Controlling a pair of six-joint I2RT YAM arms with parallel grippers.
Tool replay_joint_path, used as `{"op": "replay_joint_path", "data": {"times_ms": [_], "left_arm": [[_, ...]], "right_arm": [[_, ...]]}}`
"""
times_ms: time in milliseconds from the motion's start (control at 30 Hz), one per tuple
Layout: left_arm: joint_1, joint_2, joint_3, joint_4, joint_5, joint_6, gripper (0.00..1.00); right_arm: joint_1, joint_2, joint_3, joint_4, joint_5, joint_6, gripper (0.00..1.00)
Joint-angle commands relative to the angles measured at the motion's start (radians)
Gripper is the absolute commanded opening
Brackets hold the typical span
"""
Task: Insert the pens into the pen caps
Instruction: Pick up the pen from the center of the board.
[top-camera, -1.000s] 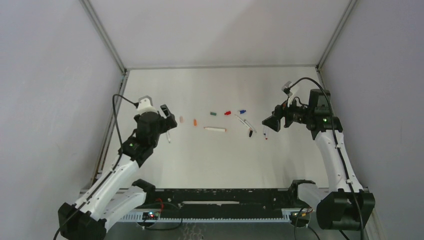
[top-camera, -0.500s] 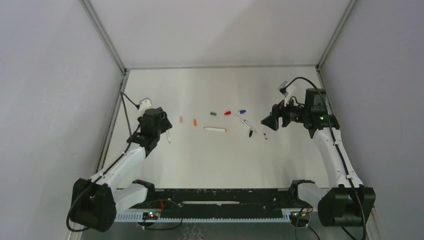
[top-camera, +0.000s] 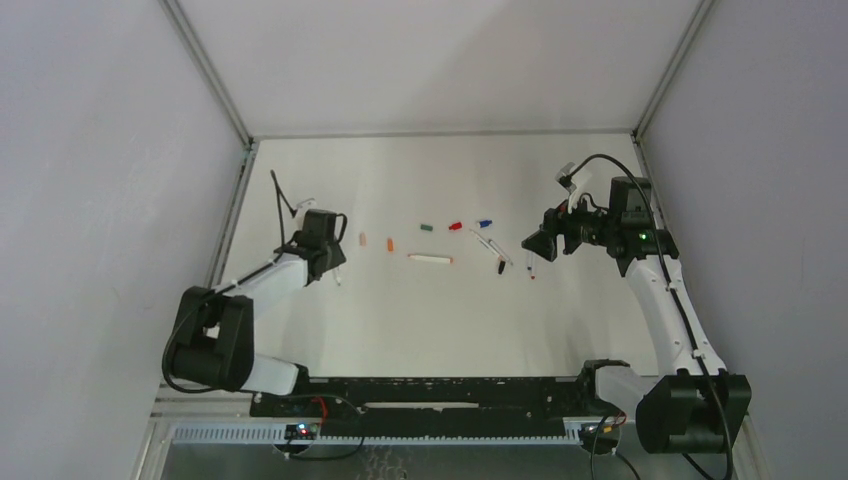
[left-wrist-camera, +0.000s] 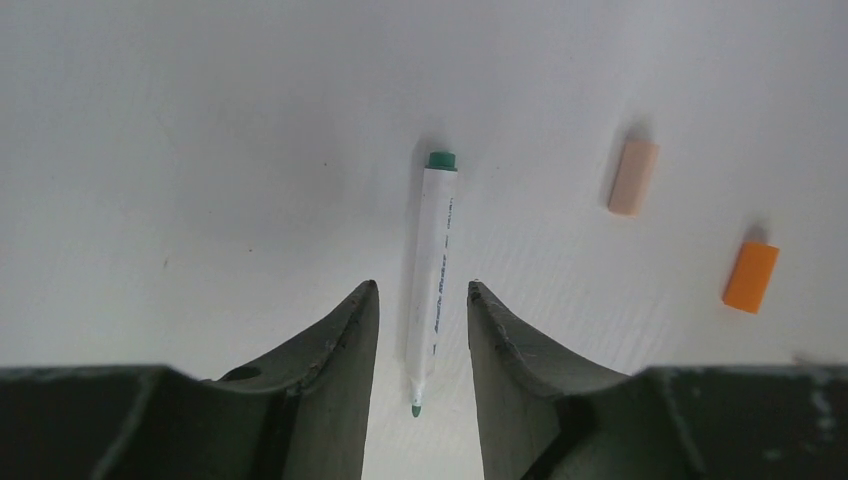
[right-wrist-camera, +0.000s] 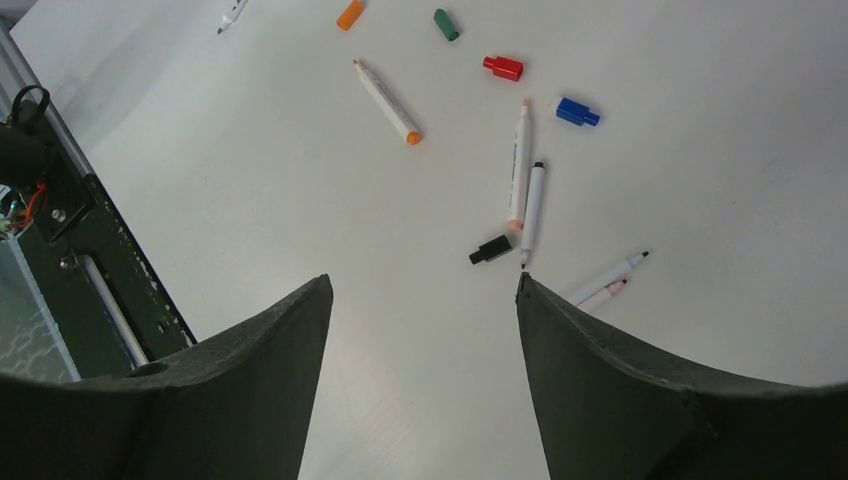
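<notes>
Left wrist: left gripper (left-wrist-camera: 421, 288) apart, astride green pen (left-wrist-camera: 436, 230) — blue barrel print unreadable, orange cap (left-wrist-camera: 751, 277) at three o'clock; right gripper (right-wrist-camera: 422, 278) agape.

On the table (top-camera: 450, 320) a green-tipped pen (left-wrist-camera: 432, 270) lies at the left, a pale cap (left-wrist-camera: 633, 177) and an orange cap (left-wrist-camera: 751, 277) to its right. Mid-table lies an orange-ended pen (right-wrist-camera: 385, 100), beyond it a green cap (right-wrist-camera: 446, 24), red cap (right-wrist-camera: 503, 67) and blue cap (right-wrist-camera: 577, 112). Further right: two pens (right-wrist-camera: 520, 165) side by side, a black cap (right-wrist-camera: 490, 250) at their ends, two more pens (right-wrist-camera: 610, 277) nearby.
</notes>
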Motion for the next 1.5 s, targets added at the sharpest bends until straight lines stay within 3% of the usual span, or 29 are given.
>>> {"op": "replay_joint_path", "data": {"times_ms": [0,733,1467], "left_arm": [[0.005,0.042,0.054,-0.01,0.023,-0.01,0.44],[0.016,0.124,0.093,-0.043,0.046,-0.009,0.37],[0.016,0.234,0.247,-0.224,0.046,0.043,0.36]], "right_arm": [[0.004,-0.003,0.001,0.024,-0.005,0.003,0.77],[0.005,-0.016,0.007,0.019,-0.019,0.001,0.76],[0.005,-0.047,0.026,-0.005,-0.046,0.002,0.75]]}}
